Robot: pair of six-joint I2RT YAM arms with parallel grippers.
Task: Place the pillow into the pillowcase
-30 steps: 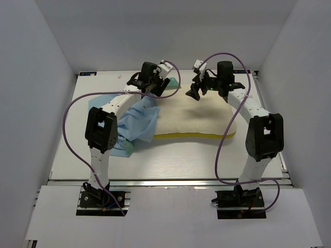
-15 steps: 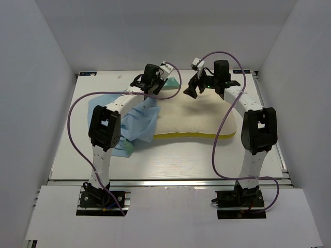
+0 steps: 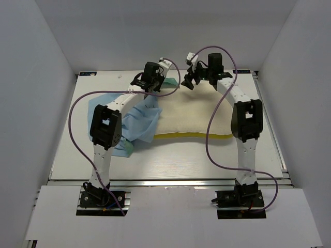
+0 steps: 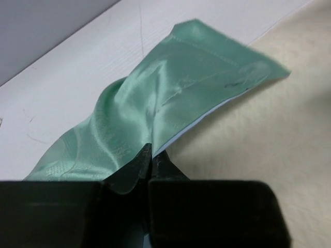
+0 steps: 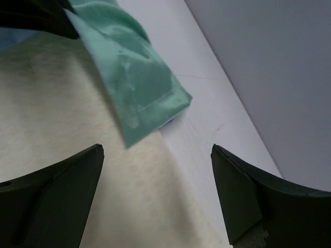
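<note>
Top external view. White plain walls [image 3: 31, 77] enclose the station at 9, 12 and 3 o'clock. The white, wood-grained surface [image 3: 181, 160] carries only the task's things and no obstruction is noted.

Item 1: the cream-white rectangular soft pillow [image 3: 196, 116] with its thin yellow piped edge lies flat at centre, reaching toward 3 o'clock. It is wholly outside the case.

Item 2: the limp fabric pillowcase [image 3: 139, 121], matte light blue on one face and shiny mint-green satin on the other, is bunched at the pillow's 9 o'clock side. A mint corner is drawn up across the pillow's 11 o'clock corner. No open mouth can be made out.

Item 3: the left gripper [image 4: 151, 157], at 11 o'clock, is clenched on the satin cloth, as the left wrist view shows.

Item 4: the right gripper [image 3: 187, 82], at 12 o'clock, is released, its fingers spread wide above the pillow's far edge just beside the mint corner. It holds nothing.

Assessment: early stage. One grasp on the case is made; opening its mouth and drawing it over the pillow remain.
</note>
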